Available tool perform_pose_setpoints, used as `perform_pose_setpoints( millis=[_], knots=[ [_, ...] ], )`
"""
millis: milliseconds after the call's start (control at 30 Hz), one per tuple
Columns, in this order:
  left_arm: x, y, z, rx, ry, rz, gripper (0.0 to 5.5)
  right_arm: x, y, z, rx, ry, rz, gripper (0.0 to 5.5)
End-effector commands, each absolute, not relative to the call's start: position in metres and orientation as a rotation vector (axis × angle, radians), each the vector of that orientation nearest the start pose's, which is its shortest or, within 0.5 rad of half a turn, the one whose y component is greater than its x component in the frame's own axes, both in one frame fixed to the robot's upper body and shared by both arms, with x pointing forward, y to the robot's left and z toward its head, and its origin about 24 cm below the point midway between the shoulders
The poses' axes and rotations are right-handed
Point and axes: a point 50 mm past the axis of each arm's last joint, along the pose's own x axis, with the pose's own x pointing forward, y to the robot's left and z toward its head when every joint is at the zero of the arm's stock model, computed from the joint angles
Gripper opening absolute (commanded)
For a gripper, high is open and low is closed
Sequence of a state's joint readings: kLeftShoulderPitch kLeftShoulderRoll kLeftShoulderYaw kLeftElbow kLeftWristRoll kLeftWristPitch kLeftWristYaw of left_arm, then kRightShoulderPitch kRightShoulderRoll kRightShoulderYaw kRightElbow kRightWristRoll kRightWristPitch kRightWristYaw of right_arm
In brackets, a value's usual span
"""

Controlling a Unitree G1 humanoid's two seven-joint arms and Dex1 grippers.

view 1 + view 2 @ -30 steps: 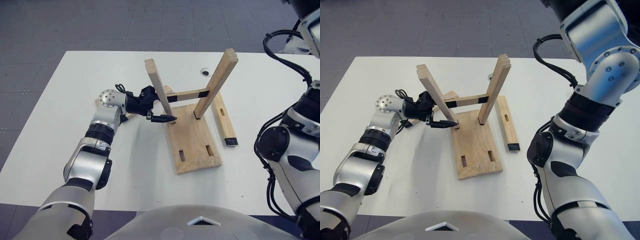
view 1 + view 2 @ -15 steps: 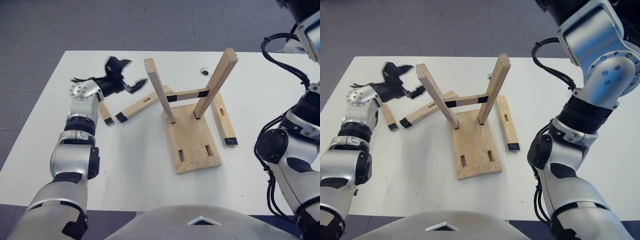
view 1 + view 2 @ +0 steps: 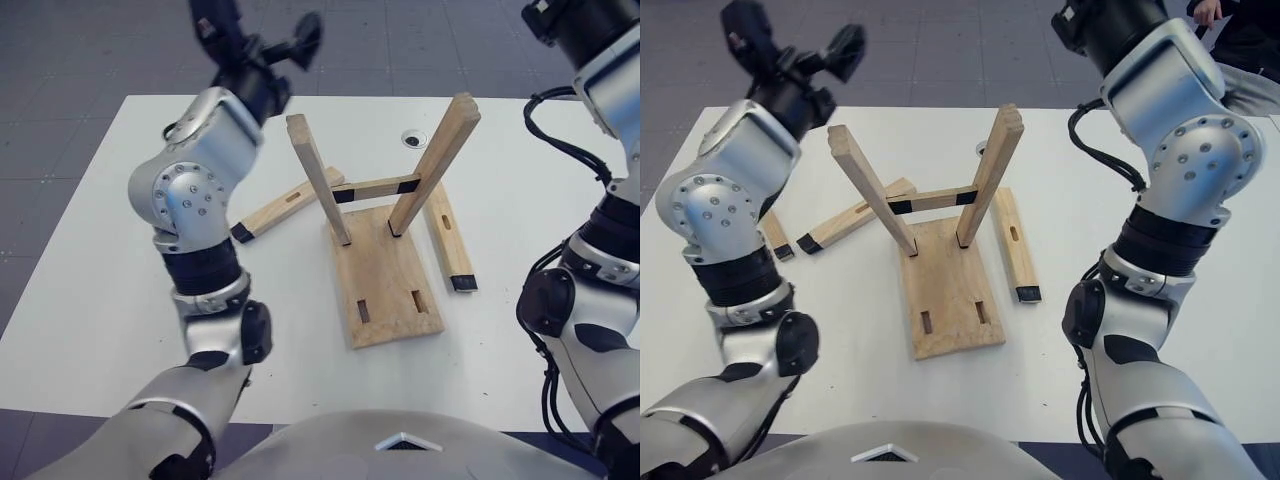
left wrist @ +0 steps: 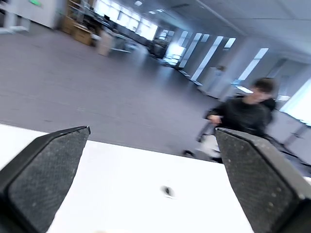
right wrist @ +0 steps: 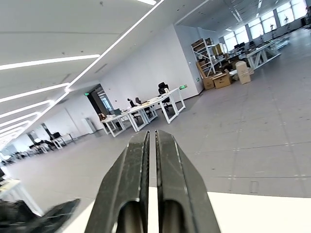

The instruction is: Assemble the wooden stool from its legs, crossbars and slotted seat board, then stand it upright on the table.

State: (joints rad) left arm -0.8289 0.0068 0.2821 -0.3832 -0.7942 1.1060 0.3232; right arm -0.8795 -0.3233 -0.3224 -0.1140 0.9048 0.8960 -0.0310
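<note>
Our left tool [image 3: 258,30] hangs above the table's [image 3: 90,260] far left, spread wide and empty. Our right tool [image 5: 156,189] is pinched closed on nothing. The half-built stool [image 3: 385,275] sits mid-table, with one loose leg [image 3: 283,205] on its left and another leg [image 3: 447,245] on its right.

One seat board [image 3: 385,285] lies on the table [image 3: 80,250], toward its near edge, with two empty slots [image 3: 365,311] showing. There are four legs. A left standing leg [image 3: 318,180] and a right standing leg [image 3: 435,160] are stuck in the board's far end. A left loose leg [image 3: 285,203] lies flat toward the table's left edge, and a right loose leg [image 3: 447,245] lies flat just beside the board's right side. There are two crossbars: a joined crossbar [image 3: 375,187] between the standing pair, and a loose crossbar [image 3: 776,238] flat near the table's left edge. One cable hole [image 3: 411,142] sits by the far edge. There are two grippers: the left gripper [image 4: 151,136], jaws spread wide, and the right gripper [image 5: 152,133], jaws pressed together.
</note>
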Motion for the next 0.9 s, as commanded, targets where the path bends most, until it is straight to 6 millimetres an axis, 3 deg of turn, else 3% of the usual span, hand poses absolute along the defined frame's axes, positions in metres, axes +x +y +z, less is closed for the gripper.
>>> perform_pose_setpoints(
  millis=[33, 200, 333, 500, 567, 633, 700, 800, 833, 900],
  knots=[
    [0.277, 0.104, 0.311, -0.347, -0.164, -0.409, 4.74, 0.322, -0.159, 0.28, 0.409, -0.168, 0.487, 0.2],
    [0.269, 0.115, 0.329, -0.244, -0.195, -0.361, 4.74, 0.321, -0.162, 0.279, 0.407, -0.174, 0.481, 0.2],
    [0.275, 0.123, 0.303, -0.299, -0.108, -0.35, 4.74, 0.322, -0.163, 0.279, 0.409, -0.181, 0.473, 0.2],
    [0.275, 0.15, 0.328, -0.311, -0.216, -0.275, 4.74, 0.323, -0.161, 0.281, 0.41, -0.186, 0.481, 0.2],
    [0.276, 0.154, 0.319, -0.317, -0.184, -0.271, 4.74, 0.322, -0.16, 0.281, 0.409, -0.186, 0.485, 0.2],
    [0.282, 0.145, 0.29, -0.344, -0.082, -0.285, 4.74, 0.322, -0.161, 0.281, 0.408, -0.183, 0.484, 0.2],
    [0.291, 0.113, 0.236, -0.41, 0.116, -0.331, 4.74, 0.322, -0.161, 0.279, 0.409, -0.175, 0.484, 0.2],
    [0.285, 0.095, 0.161, -0.436, 0.341, -0.334, 4.74, 0.323, -0.157, 0.276, 0.413, -0.162, 0.494, 0.2],
    [0.28, 0.091, 0.145, -0.415, 0.383, -0.338, 4.74, 0.323, -0.156, 0.275, 0.416, -0.157, 0.498, 0.2],
    [0.274, 0.088, 0.132, -0.367, 0.401, -0.349, 4.74, 0.323, -0.155, 0.274, 0.421, -0.151, 0.501, 0.2]
  ],
)
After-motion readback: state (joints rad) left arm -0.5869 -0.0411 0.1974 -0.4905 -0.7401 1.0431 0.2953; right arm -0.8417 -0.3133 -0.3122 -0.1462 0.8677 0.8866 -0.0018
